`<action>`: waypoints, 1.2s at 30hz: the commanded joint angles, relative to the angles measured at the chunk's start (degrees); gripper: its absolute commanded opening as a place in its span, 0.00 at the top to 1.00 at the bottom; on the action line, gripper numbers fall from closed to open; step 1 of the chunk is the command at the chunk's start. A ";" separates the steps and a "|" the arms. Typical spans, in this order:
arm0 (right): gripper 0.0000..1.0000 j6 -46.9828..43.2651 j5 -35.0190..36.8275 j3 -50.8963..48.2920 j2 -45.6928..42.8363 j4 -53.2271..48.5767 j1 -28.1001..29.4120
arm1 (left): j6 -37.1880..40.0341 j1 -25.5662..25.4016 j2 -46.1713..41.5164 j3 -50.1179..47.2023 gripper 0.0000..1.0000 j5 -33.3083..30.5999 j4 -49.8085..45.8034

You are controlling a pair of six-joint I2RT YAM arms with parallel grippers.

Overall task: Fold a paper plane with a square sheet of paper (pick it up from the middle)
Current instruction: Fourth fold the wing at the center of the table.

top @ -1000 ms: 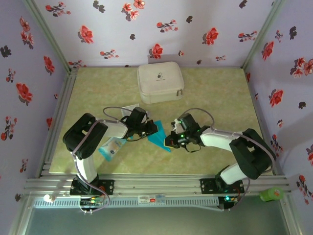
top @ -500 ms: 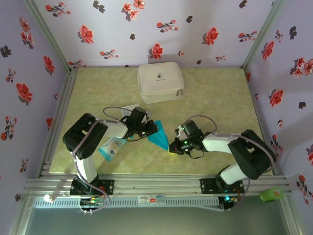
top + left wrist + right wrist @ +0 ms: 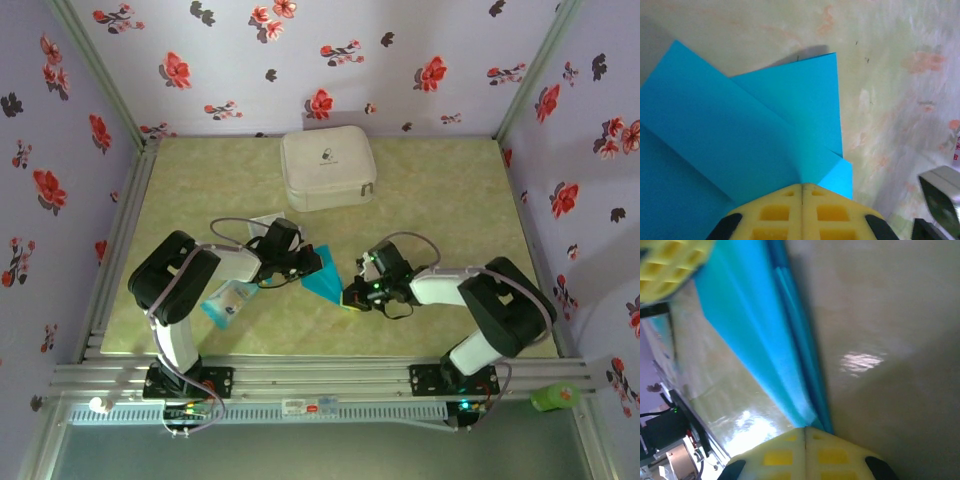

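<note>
The square sheet of paper [image 3: 325,279] is bright blue and partly folded into a pointed shape with overlapping flaps, lying flat on the table. My left gripper [image 3: 309,263] is shut, its yellow tips resting on the paper's [image 3: 740,140] left part, right at a fold. My right gripper [image 3: 350,298] is also shut, with its tips against the paper's near right point. In the right wrist view the folded layers [image 3: 755,325] run away from the right gripper [image 3: 805,429] toward the left gripper's yellow fingers [image 3: 670,265]. The left gripper [image 3: 802,186] tips show a closed seam.
A white zipped case [image 3: 327,168] sits at the back middle of the table. A pale blue-and-white packet [image 3: 230,300] lies under the left arm, and a small whitish square [image 3: 265,221] lies behind it. Metal rails [image 3: 320,380] edge the near side.
My right gripper has shifted slightly and come down a little at the paper's near point. The left gripper has stayed put.
</note>
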 commanded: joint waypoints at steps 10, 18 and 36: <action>0.96 4.95 -1.04 -6.98 -3.92 6.09 -1.29 | 1.45 1.30 1.43 -2.27 0.95 -3.06 -4.95; 0.96 6.49 0.34 -1.74 -7.42 5.82 -1.29 | 1.20 1.34 1.08 -2.10 0.95 -2.97 -5.00; 1.00 4.47 4.20 -3.43 3.36 3.42 -1.12 | 1.88 1.30 -2.04 -0.46 0.89 -0.37 -6.02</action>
